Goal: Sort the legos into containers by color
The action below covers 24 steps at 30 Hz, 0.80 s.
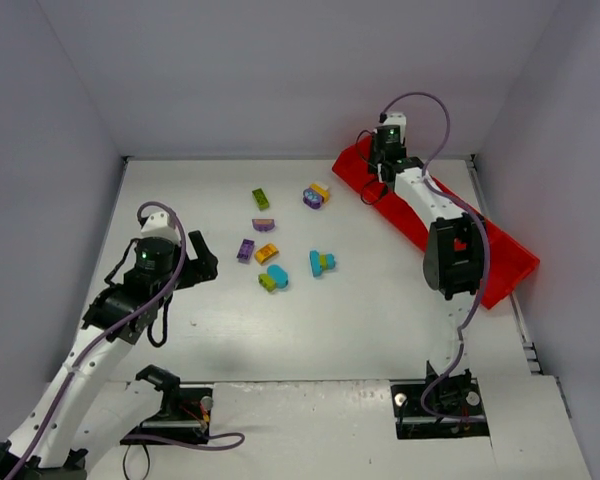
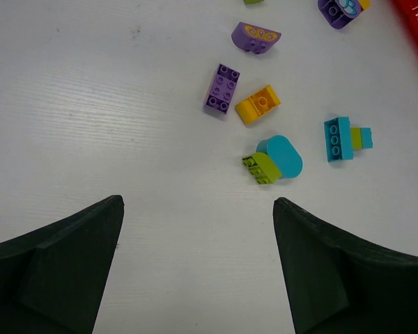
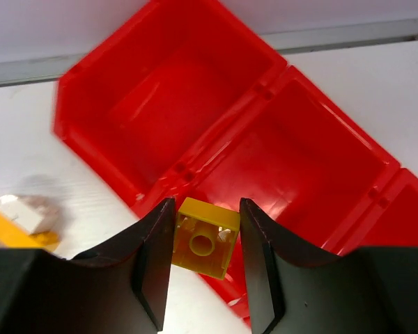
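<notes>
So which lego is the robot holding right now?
The yellow one, pinched in the right gripper at the red tray. All the other legos lie loose on the table.

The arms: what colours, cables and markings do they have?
The left arm and right arm have white links, black joints and black wedge-shaped fingers. A lilac cable loops along each, with a green light near each wrist. The right arm's black housing bears a small red mark.

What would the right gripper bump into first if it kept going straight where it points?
Most likely the red tray. The right gripper, shut on a yellow brick, points at the tray's near wall. Depth is hard to judge from here.
</notes>
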Each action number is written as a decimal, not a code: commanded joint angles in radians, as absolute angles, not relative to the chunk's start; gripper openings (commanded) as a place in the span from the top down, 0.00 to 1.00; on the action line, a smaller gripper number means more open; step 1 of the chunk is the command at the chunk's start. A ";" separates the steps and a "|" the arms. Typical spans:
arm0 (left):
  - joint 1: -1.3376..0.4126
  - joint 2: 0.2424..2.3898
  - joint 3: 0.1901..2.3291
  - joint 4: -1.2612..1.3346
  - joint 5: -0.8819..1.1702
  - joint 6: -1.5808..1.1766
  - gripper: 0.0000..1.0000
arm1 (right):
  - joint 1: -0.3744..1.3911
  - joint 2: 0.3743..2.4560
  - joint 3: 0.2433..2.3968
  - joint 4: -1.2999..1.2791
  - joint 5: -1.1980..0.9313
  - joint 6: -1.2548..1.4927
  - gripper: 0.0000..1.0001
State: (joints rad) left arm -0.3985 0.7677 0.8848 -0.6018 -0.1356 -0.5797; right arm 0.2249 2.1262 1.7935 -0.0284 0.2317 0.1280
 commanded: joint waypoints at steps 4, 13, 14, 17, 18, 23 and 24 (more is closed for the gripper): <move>-0.400 0.784 0.907 -0.574 -0.144 -0.586 0.18 | 0.180 2.181 1.848 0.021 0.267 0.113 0.71; -0.400 0.793 0.908 -0.568 -0.146 -0.583 0.18 | 0.173 2.163 1.827 0.021 0.212 0.100 0.39; -0.400 0.793 0.908 -0.568 -0.146 -0.581 0.18 | 0.178 2.154 1.813 0.021 0.198 0.101 0.29; -0.400 0.790 0.908 -0.560 -0.150 -0.578 0.18 | 0.204 2.109 1.792 0.020 0.190 0.081 0.18; -0.400 0.792 0.908 -0.560 -0.152 -0.575 0.18 | 0.212 2.097 1.767 0.020 0.181 0.080 0.17; -0.400 0.796 0.913 -0.558 -0.155 -0.569 0.18 | 0.331 1.988 1.668 0.021 0.016 0.046 0.13; -0.400 0.796 0.913 -0.558 -0.153 -0.569 0.18 | 0.359 1.974 1.634 0.021 0.009 0.022 0.11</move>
